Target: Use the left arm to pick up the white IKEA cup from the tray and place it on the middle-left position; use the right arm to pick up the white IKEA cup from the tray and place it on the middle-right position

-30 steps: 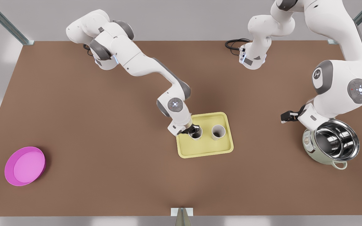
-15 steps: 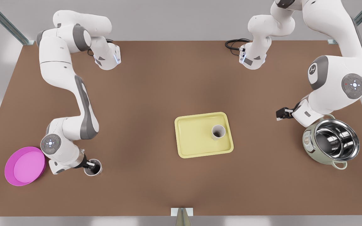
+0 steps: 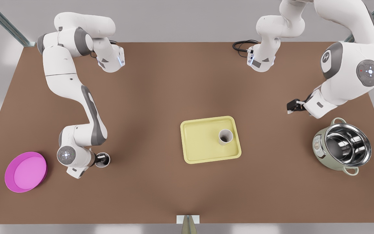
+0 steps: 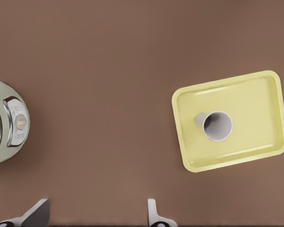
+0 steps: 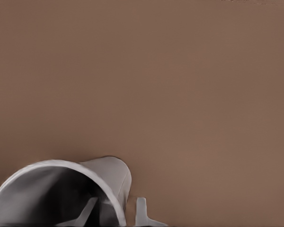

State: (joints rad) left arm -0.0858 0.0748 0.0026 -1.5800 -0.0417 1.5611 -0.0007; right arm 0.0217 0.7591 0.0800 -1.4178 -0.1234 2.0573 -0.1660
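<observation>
One smooth white tapered cup [image 3: 105, 159] has been carried off the pale yellow, low-rimmed tray [image 3: 201, 151] toward the matte brown tabletop's [image 3: 161, 84] edge on the front view's left. Its wall is pinched by the right gripper [image 3: 100, 159], and release is judged to come next. The second white cup [image 3: 225, 136] stands upright on the tray. The left gripper [image 3: 291, 106], fingers spread wide, waits well apart.

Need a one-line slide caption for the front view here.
Right gripper grips one white cup near the magenta plate; left gripper hovers open beyond the tray holding the second cup.
</observation>
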